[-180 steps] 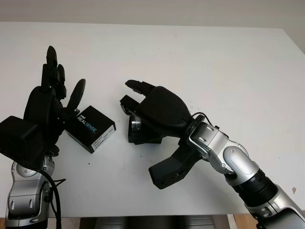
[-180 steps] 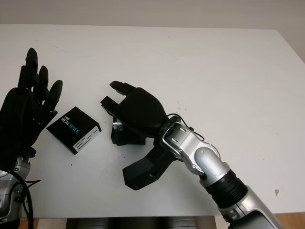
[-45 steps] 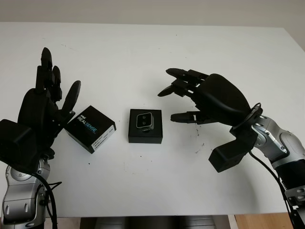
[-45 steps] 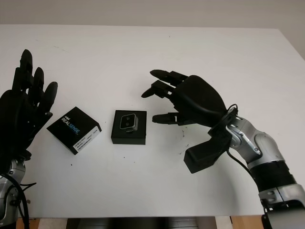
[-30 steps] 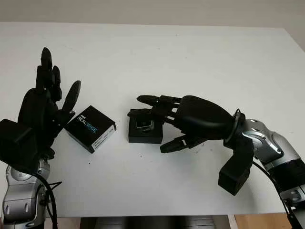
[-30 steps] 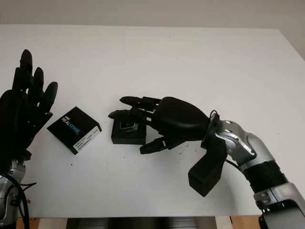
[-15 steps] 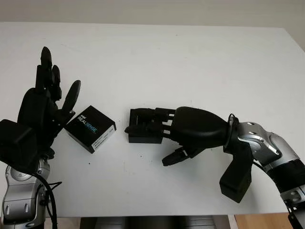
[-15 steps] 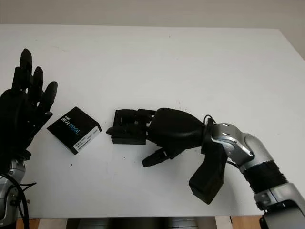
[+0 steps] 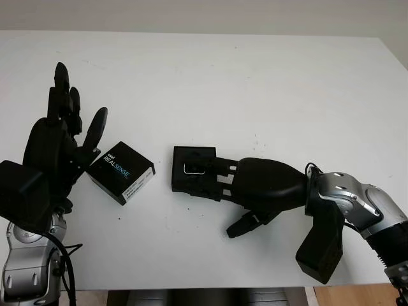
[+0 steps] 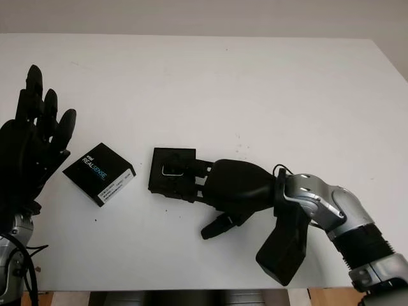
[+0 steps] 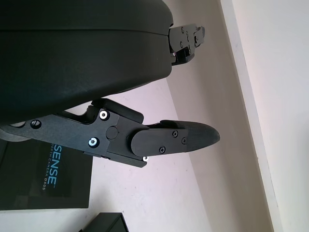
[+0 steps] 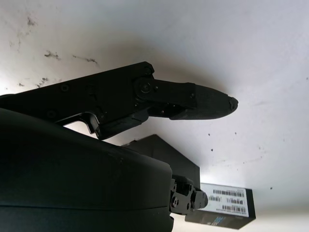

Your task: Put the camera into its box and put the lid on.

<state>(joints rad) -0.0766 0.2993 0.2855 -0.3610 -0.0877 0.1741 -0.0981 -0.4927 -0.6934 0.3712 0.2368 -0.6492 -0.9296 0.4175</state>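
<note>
The black box base sits mid-table with the silver-fronted camera lying inside it. My right hand reaches in from the near right. It is open, its fingers lie over the box's near-right part, and its thumb is low over the table. The black lid, printed REALSENSE, lies on the table left of the box. My left hand is open and held upright just left of the lid. The right wrist view shows the box and the lid beyond the fingers.
The white table stretches far back and to the right. Its near edge runs close below both arms. A few dark specks mark the surface right of the box.
My right hand swung down from the right onto the box, then drew back toward the near right, uncovering the far half of the box and the camera. Left hand and lid stayed put.
</note>
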